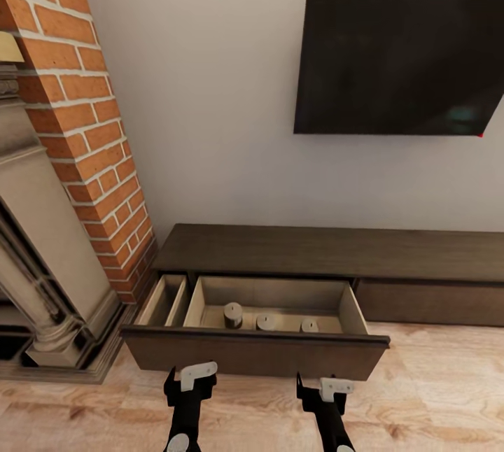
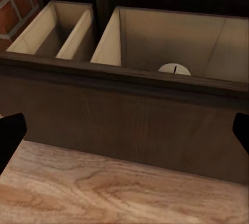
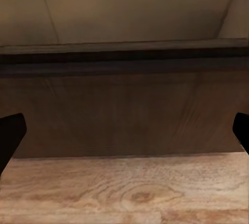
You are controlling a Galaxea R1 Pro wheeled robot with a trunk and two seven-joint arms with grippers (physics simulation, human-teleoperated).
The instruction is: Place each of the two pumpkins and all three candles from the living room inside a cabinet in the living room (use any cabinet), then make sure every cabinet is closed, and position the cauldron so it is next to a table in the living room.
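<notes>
— Where are your grippers?
— Left gripper [image 1: 189, 376] and right gripper [image 1: 324, 390] both gape empty, just short of the drawer front [image 1: 255, 352].
— And beyond?
— Three candles [image 1: 266, 322] inside; the front runs crosswise, so you'd push straight ahead toward the cabinet [image 1: 329, 250].

Dark-brown matt wood grain on the cabinet [image 1: 329, 249], paler smooth wood inside its open drawer [image 1: 280, 294]; light, knotty floorboards [image 1: 434, 396] with a faint sheen; rough red brick [image 1: 91, 130]; glossy black screen [image 1: 402, 64]; candles [image 1: 233, 313] possibly waxy, matt grey
</notes>
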